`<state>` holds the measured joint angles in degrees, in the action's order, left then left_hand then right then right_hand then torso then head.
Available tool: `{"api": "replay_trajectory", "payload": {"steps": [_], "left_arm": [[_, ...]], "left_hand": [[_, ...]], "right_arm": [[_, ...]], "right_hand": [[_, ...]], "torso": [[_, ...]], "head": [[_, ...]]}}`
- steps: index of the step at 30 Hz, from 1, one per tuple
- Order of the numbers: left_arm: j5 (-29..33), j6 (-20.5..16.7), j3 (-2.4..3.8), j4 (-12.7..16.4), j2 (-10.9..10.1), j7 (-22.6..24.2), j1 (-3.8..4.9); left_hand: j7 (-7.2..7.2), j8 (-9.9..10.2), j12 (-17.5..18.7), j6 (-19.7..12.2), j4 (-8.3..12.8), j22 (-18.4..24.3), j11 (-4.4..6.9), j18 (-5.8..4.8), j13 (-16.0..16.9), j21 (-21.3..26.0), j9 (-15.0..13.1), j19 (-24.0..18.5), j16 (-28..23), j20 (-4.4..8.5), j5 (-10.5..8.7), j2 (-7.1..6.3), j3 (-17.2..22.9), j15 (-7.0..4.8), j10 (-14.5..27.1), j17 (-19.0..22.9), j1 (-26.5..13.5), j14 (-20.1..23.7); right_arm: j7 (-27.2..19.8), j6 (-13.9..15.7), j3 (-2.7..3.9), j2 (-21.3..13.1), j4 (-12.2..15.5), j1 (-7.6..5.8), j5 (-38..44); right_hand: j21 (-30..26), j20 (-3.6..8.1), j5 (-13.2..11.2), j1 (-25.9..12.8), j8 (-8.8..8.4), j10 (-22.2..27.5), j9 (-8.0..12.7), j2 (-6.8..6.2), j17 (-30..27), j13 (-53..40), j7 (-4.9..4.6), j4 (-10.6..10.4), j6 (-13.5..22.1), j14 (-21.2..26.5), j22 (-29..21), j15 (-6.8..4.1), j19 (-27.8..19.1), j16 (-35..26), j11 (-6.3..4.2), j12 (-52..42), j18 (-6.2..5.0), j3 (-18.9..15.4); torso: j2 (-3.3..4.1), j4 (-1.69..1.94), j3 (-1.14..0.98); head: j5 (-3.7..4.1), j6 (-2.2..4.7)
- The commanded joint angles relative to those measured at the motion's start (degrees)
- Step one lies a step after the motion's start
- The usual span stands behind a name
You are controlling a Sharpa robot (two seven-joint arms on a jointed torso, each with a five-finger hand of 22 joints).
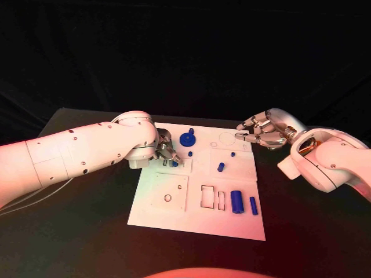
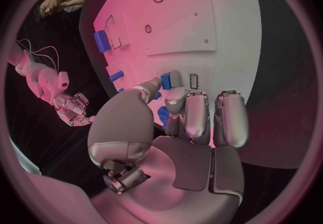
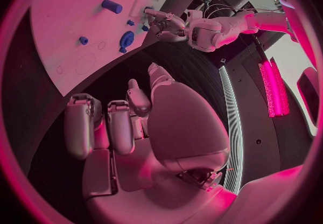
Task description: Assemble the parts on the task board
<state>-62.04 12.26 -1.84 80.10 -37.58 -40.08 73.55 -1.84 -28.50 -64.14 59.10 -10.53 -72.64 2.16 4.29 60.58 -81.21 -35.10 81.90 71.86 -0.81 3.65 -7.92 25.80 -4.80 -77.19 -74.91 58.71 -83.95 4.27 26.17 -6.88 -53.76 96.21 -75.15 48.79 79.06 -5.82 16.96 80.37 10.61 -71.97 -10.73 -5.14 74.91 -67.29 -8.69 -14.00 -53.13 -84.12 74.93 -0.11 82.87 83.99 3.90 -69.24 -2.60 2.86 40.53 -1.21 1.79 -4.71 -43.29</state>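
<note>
- The task board [image 1: 160, 205] is laid flat at the centre of the black table [image 1: 85, 243]; black cloth is hung behind.
- Blue parts [image 1: 236, 201] are located near the board's right edge.
- A blue part [image 2: 166, 81] is pinched by the left hand [image 1: 164, 152] at the board's far left edge.
- The right hand [image 1: 262, 131] is held curled, empty, over the far right corner.

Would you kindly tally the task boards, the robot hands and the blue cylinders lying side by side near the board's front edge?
Task board: 1
Robot hands: 2, the left robot hand and the right robot hand
Blue cylinders: 2, the thick cylinder and the thin cylinder
Total: 5
</note>
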Motion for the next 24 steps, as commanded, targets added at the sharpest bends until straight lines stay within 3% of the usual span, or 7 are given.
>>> {"api": "replay_trajectory", "payload": {"steps": [1, 11, 24], "left_arm": [[-0.1, 0.4, 0.02, 0.0, 0.1, -1.3, -0.01], [-0.1, 0.2, 0.04, 0.0, 0.0, -1.2, 0.00], [-0.1, -0.2, 0.08, 0.2, -0.3, -1.0, 0.00]], "left_hand": [[0.01, 0.3, -0.3, 0.3, -0.2, 0.0, -0.07, -0.68, 0.0, -0.3, 0.0, 0.4, -0.3, -0.12, 0.03, 0.05, -0.5, -0.42, -0.3, -1.9, -0.8, -2.3], [0.02, 0.3, -0.4, 0.5, -1.0, -0.1, -0.08, -0.69, 0.2, -0.3, -0.1, 0.4, -0.3, -0.12, 0.04, 0.20, -1.8, -0.41, -0.4, -1.9, -1.2, -2.3], [0.18, 0.3, -0.7, 0.7, -4.2, -0.3, 0.05, -0.71, 0.5, -0.3, -0.4, 0.5, -0.4, -0.07, -0.03, -0.36, -10.1, -0.51, -0.5, -2.0, -1.9, -2.4]], "right_arm": [[-0.1, -0.6, 0.00, 0.0, 0.0, 0.04, 0.3], [-0.1, -0.6, 0.00, 0.0, 0.0, 0.05, 0.3], [-0.2, -0.6, 0.00, 0.0, 0.0, 0.06, 0.3]], "right_hand": [[-0.3, 0.11, 0.3, -0.6, 0.23, 0.2, 0.1, 0.08, 4.9, 0.1, 0.14, 0.0, -0.1, -3.4, 7.1, -0.38, -0.4, -0.3, -0.18, 0.4, -0.41, -0.4], [-0.4, 0.11, 0.3, -0.7, 0.24, 0.3, 0.1, 0.07, 4.9, 0.1, 0.14, 0.0, -0.1, -3.4, 7.1, -0.38, -0.4, -0.3, -0.18, 0.4, -0.42, -0.5], [-0.4, 0.11, 0.3, -0.8, 0.24, 0.2, 0.1, 0.07, 4.8, 0.1, 0.14, 0.0, -0.1, -3.4, 7.1, -0.38, -0.4, -0.4, -0.17, 0.4, -0.43, -0.5]], "torso": [[0.01, -0.02, 0.01], [0.00, -0.01, 0.01], [0.02, 0.00, 0.01]], "head": [[0.07, 0.02], [0.17, 0.05], [0.18, 0.04]]}}
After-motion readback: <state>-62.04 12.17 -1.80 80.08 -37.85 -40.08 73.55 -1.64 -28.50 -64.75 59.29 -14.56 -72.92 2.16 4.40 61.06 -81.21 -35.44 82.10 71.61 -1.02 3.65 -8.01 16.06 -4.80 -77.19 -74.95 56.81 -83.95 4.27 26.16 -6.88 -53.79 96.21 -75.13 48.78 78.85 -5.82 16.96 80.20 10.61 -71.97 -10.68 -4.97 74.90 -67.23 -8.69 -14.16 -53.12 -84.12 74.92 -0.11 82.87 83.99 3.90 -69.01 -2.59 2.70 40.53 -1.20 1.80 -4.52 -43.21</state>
